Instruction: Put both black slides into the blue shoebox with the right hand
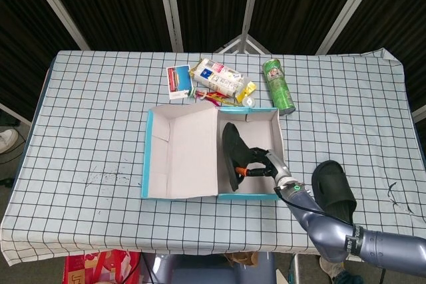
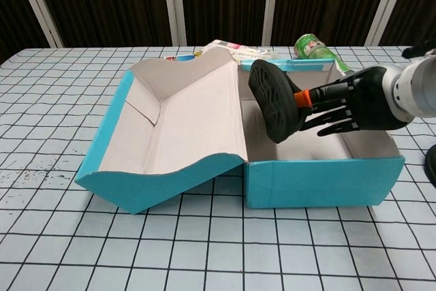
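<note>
The blue shoebox (image 1: 154, 164) (image 2: 313, 182) sits open on the checked table (image 1: 86, 118), its lid flap folded out leftward. The right hand (image 1: 266, 166) (image 2: 344, 103) grips one black slide (image 1: 233, 154) (image 2: 272, 100) edge-up inside the box. The other slide (image 1: 334, 187) lies on the table, right of the box.

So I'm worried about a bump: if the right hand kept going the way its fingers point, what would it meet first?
Probably the shoebox lid, standing open beyond the slide that the right hand holds; depth is uncertain.
</note>
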Motion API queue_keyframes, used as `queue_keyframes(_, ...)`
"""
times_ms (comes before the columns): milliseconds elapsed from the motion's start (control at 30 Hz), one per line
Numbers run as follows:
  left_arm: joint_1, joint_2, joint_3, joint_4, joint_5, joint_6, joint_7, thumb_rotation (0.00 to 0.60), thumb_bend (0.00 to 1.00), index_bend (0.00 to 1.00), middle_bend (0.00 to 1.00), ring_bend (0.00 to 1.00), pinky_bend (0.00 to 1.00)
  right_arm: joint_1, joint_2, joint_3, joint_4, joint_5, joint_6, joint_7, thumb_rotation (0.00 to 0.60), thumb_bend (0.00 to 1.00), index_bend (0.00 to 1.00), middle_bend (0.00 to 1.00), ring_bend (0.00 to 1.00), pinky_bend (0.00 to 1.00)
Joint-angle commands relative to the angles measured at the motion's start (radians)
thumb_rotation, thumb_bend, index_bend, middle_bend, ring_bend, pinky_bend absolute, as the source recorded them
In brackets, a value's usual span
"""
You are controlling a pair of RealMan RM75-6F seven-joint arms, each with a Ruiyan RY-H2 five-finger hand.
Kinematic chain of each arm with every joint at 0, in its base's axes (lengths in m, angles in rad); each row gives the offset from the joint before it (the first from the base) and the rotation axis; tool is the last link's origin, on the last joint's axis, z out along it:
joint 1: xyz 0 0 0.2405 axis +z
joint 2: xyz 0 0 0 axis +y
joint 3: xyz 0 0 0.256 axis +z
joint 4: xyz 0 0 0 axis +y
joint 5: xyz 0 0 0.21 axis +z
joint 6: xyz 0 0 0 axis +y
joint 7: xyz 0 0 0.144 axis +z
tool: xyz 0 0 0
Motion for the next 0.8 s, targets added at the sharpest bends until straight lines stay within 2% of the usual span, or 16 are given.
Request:
queue_keyframes(33,0.0,0.0,0.0,0.001,0.0,-0.001,-0.002,0.6,0.37,0.08,0.0,0.0,0.09,0.003,-0.034,-0.021,0.023,-0.028,0.015,-0.012,0.6,0.64,0.59,0.43,0.25,0.07)
queue_keyframes(367,-0.002,0.001,0.001,0.003,0.002,-0.005,-0.006,0.6,0.37,0.08,0.0,0.0,0.09,0.007,-0.105,-0.072,0.06,-0.059,0.109,-0.071,0.6,0.64,0.6,0.43,0.25,0.07)
queue_keyframes(567,-0.001,0.001,0.003,0.001,0.006,-0.002,-0.002,0.6,0.37,0.08,0.0,0.0,0.09,0.033,-0.158,-0.118,0.08,-0.03,0.236,-0.186,0.6,0.64,0.61,0.43,0.25,0.07)
queue_keyframes(800,-0.004,0.0,0.003,0.0,0.005,-0.005,0.003,0.6,0.37,0.08,0.0,0.0,0.09,0.068,-0.205,-0.089,0.071,0.091,0.382,-0.299,0.6,0.67,0.61,0.43,0.25,0.07)
